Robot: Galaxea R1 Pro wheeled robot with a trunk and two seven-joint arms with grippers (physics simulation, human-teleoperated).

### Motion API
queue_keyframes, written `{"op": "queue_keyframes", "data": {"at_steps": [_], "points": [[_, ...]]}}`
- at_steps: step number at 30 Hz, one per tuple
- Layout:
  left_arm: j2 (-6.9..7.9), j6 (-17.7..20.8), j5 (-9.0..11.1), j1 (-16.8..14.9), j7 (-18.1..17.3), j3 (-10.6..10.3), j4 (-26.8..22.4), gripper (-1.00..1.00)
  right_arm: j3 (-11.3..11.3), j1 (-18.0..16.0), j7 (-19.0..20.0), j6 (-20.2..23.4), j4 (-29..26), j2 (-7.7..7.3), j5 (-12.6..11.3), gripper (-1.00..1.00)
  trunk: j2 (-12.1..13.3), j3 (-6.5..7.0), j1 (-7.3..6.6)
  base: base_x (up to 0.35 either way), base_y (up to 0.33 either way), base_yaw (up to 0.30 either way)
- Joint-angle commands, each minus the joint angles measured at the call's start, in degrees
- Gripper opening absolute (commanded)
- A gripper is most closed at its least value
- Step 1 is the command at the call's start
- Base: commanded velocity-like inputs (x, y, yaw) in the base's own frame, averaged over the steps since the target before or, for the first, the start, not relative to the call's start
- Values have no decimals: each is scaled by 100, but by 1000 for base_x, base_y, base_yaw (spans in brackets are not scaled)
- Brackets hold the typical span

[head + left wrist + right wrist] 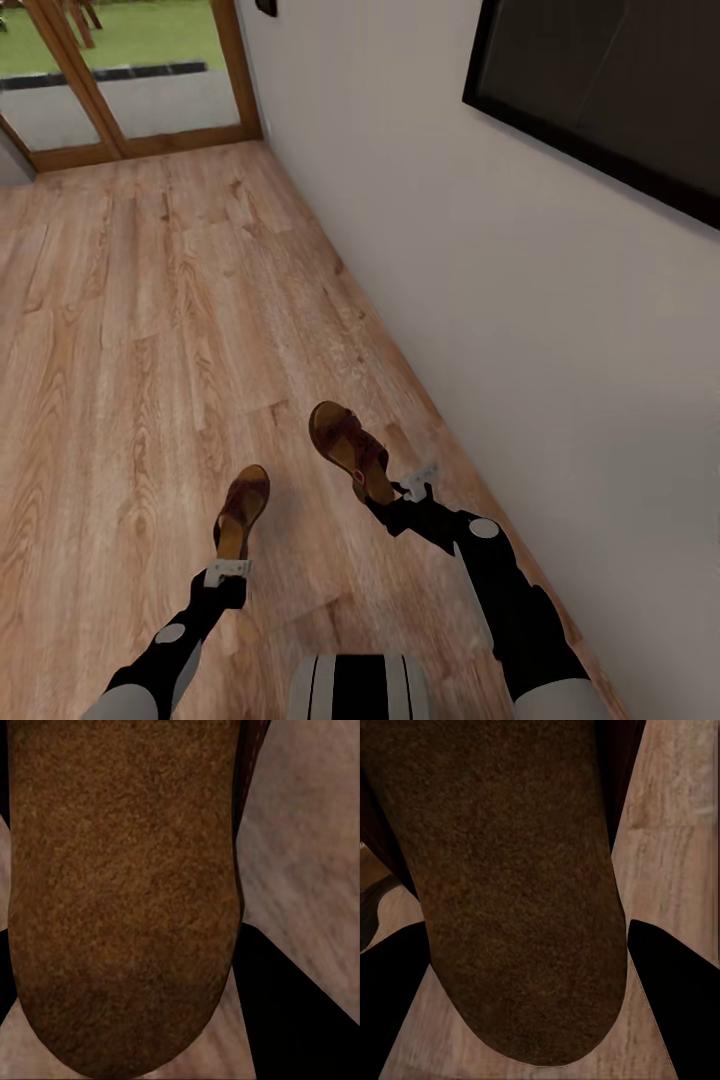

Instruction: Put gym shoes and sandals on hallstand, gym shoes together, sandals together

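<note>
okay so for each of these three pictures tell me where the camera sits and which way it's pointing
Head view: on the robot's head, looking forward and down the corridor floor; both arms show, left gripper and right gripper, each holding a sandal.
Left wrist view: near the left gripper, facing along the left sandal, dark fingers flanking.
Right wrist view: near the right gripper, along the right sandal.
Shared: sandals, floor.

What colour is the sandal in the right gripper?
Dark brown leather with a tan sole edge; the sandal in the right gripper shows best in the head view.
</note>
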Motion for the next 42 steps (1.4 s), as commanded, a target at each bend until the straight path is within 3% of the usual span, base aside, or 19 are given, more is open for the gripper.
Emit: {"op": "queue_keyframes", "data": {"at_steps": [1, 14, 29, 42], "points": [[-1, -18, -46, -2, -42, 63, -3, -100, -7, -1, 40, 24, -8, 3, 47, -100, 0, 28, -3, 0, 0, 0], [-1, -32, -59, -2, -19, 143, -3, -100, -6, 8, 40, 23, -7, 3, 47, -100, 18, 428, -36, 0, 0, 0], [-18, -44, -63, 0, -22, 138, 14, -100, -14, 8, 61, -24, -7, -12, 50, -100, 18, 439, -36, 0, 7, 0], [-20, -44, -63, -2, -22, 137, -4, -100, -15, 9, 65, -25, -7, -19, 58, -100, 18, 440, -36, 0, 284, 0]]}}
